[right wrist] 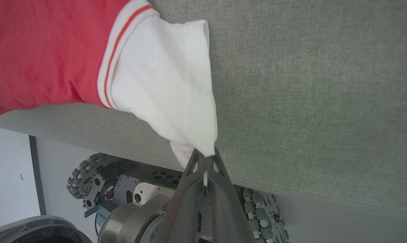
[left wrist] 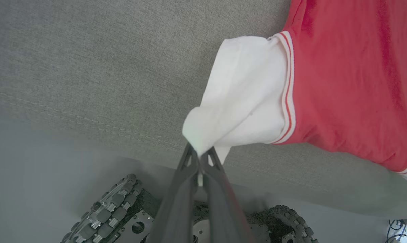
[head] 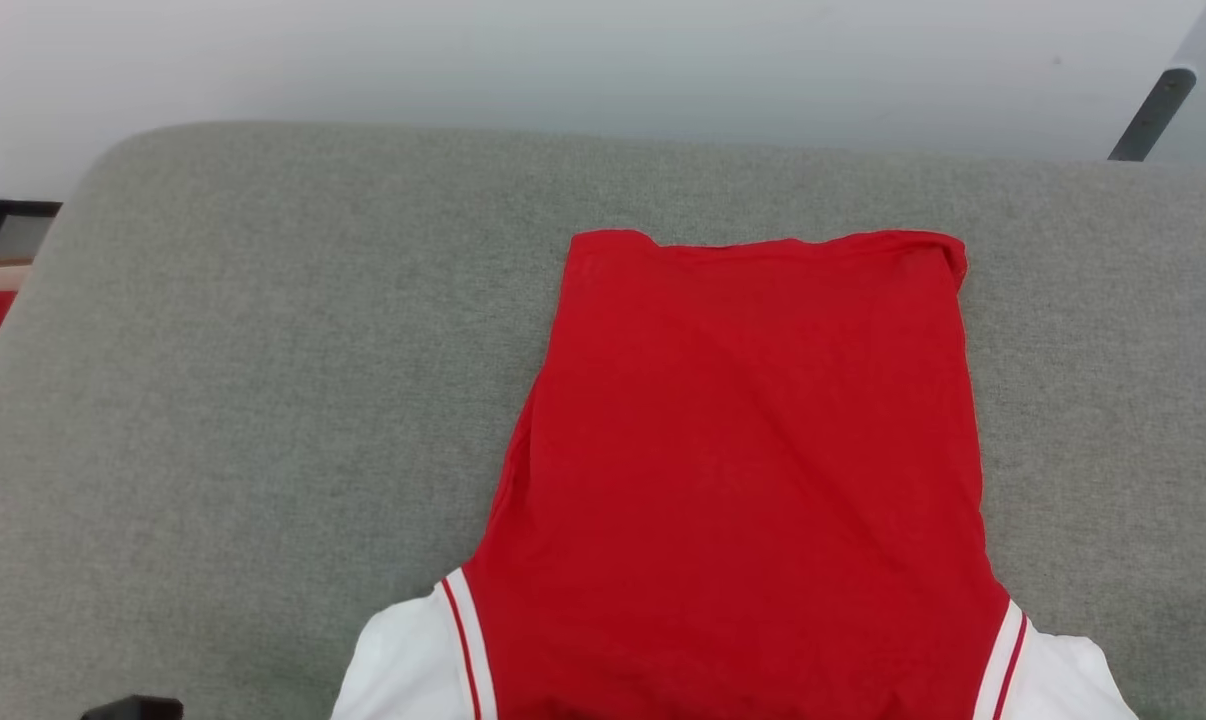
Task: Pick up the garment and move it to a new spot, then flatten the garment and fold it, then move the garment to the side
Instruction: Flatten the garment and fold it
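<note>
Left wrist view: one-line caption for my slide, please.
The left tool pinches a white corner of the garment, which lies on the grey cushion.

The red garment (head: pixel 753 440) with white sleeves lies spread flat.

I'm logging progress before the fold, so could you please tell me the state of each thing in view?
garment: spread out unfolded, red body nearly smooth, white sleeves drawn toward the near edge.
left gripper: shut on one white sleeve tip.
right gripper: shut on the other white sleeve tip.
grey cushion: carries the garment.
</note>
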Motion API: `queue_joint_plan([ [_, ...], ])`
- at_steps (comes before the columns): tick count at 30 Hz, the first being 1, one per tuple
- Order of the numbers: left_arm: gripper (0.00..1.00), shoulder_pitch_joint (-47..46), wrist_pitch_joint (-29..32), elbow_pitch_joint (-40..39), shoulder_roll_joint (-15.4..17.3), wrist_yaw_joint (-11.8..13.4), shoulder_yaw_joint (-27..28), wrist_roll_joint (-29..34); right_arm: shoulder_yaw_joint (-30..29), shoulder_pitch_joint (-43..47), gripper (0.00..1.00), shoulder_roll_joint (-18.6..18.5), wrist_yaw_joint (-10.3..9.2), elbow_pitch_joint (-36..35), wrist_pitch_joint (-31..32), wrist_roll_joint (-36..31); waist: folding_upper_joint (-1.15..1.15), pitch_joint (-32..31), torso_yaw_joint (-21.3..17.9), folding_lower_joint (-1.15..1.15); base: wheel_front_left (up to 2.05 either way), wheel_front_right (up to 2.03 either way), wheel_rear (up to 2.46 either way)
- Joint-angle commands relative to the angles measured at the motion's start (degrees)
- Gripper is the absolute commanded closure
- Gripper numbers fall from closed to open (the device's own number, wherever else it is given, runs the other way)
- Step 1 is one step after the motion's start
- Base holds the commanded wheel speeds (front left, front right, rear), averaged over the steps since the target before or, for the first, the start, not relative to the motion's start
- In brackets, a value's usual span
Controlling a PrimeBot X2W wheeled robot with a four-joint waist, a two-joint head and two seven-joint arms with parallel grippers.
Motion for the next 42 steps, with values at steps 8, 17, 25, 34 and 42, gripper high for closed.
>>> queue_joint_plan([
  [8,1.0,-1.11,-0.88,1.02,0.64,-0.39,0.52,1.55,0.28,-3.85,1.0,1.56,-0.03,-1.27,2.18,-3.62,0.0,1.38,-0.74,0.0,0.0,0.0,0.0],
  [17,1.0,-4.71,-1.28,2.53,-1.33,-2.68,-1.48,3.67,3.2,-7.8,0.0,-0.77,-0.03,-3.09,4.57,-8.24,0.0,2.63,-0.57,0.0,0.0,0.0,0.0],
  [25,1.0,-8.45,-2.81,4.12,-4.05,-4.74,-3.19,6.43,1.94,-18.75,0.0,-2.49,-0.03,-9.45,2.25,-11.03,0.0,5.76,1.18,0.0,0.0,0.0,0.0],
  [34,1.0,-15.43,-2.26,6.52,-7.78,-8.31,-6.5,9.53,8.53,-48.58,0.0,-3.55,-0.02,9.63,-9.76,-19.77,0.0,11.75,5.73,0.0,0.0,0.0,0.0],
  [42,1.0,-21.66,-1.44,9.78,-11.62,-11.64,-9.53,11.73,15.17,-66.79,0.0,-2.71,-0.02,34.81,-10.19,-23.44,0.0,15.32,10.72,0.0,0.0,0.0,0.0],
])
